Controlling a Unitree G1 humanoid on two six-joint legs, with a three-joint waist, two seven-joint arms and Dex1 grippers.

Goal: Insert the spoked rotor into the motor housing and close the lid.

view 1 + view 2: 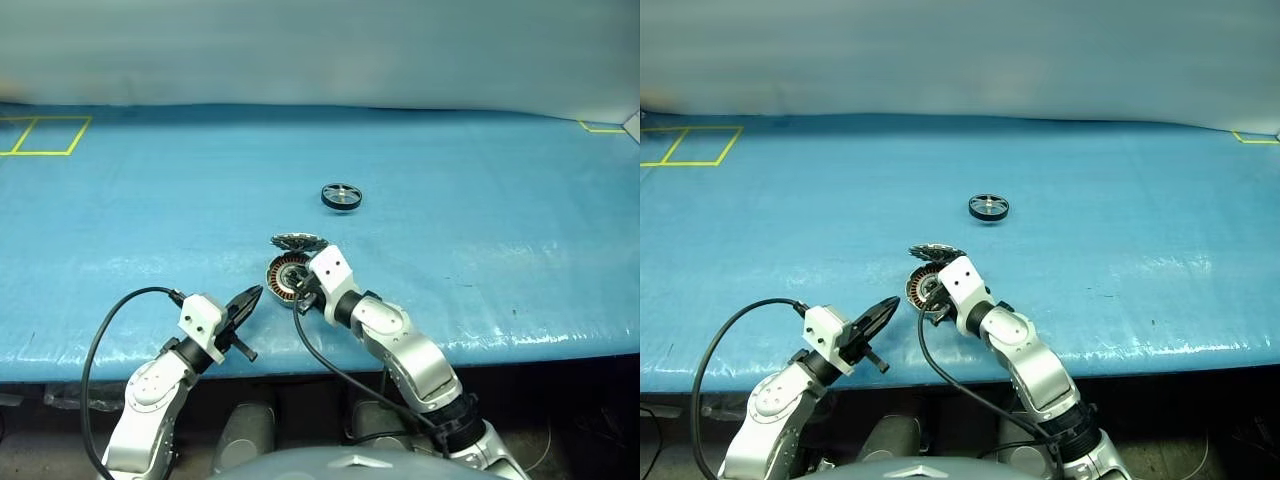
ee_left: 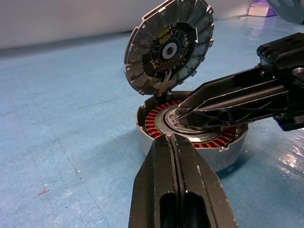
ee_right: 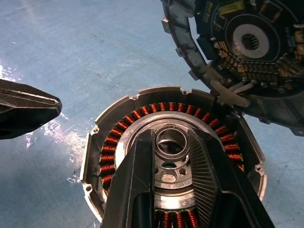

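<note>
Pressing together, left gripper [image 2: 173, 138] fingers, pointing at the motor housing [image 3: 142, 102] rim. Parting narrowly, right gripper [image 3: 172, 134] fingertips, straddling the silvery hub inside the copper windings, gripping it. Standing tilted open at the housing's far edge, lid [image 2: 168, 45], showing its circuit-board underside in wrist views. Lying well beyond on the blue table [image 1: 150, 200], spoked rotor [image 1: 342, 196], appearing in head views.
</note>
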